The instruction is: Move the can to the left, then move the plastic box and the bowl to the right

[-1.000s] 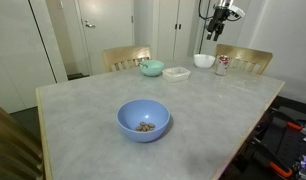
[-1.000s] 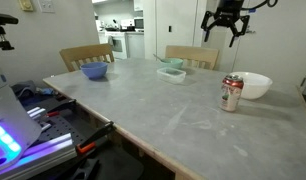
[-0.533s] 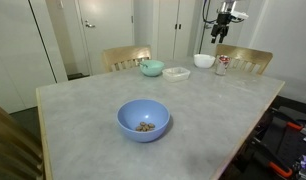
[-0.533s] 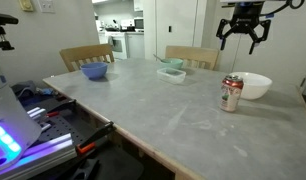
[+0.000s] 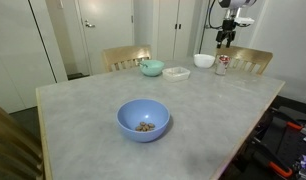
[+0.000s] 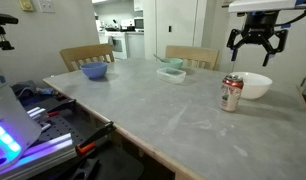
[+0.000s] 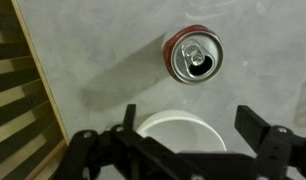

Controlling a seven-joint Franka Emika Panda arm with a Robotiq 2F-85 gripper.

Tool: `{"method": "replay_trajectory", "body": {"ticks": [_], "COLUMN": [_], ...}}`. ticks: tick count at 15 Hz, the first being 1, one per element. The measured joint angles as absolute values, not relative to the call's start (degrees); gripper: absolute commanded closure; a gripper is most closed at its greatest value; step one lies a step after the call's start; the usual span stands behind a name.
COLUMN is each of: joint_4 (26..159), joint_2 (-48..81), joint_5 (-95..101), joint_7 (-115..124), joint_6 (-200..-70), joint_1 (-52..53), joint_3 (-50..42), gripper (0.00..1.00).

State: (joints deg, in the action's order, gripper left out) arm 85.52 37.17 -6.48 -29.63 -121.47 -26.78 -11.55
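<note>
The silver can with red markings [image 5: 222, 65] stands upright at the far end of the table, next to a small white bowl [image 5: 204, 60]; it also shows in the other exterior view [image 6: 231, 93]. The translucent plastic box [image 5: 176, 72] [image 6: 172, 74] lies beside a teal bowl [image 5: 152, 68]. The large light-blue bowl [image 5: 143, 120] [image 6: 94, 70] holds some food. My gripper [image 5: 225, 40] [image 6: 257, 55] hangs open and empty in the air above the can and white bowl. In the wrist view the can [image 7: 193, 54] is ahead of the open gripper [image 7: 193, 125], with the white bowl [image 7: 183, 132] below between the fingers.
Wooden chairs [image 5: 126, 57] [image 5: 245, 58] stand at the table's far side; chair slats [image 7: 13, 95] show beside the table edge in the wrist view. The grey table [image 5: 83, 110] is wide. Equipment [image 6: 43, 110] sits beside it.
My gripper has moved sideways and down, from beside the can to above the can and white bowl. It stays open. Nothing on the table has moved.
</note>
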Motion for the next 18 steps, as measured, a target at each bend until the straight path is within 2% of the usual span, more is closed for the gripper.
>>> {"method": "replay_trajectory", "body": {"ticks": [18], "joint_4": [92.01], "joint_2": [36.25], "joint_5": [-8.58], "joint_7": [-18.29], "joint_6": [-118.68], "joint_1": [-27.45], "joint_3": [-11.14], "gripper": [0.00]}}
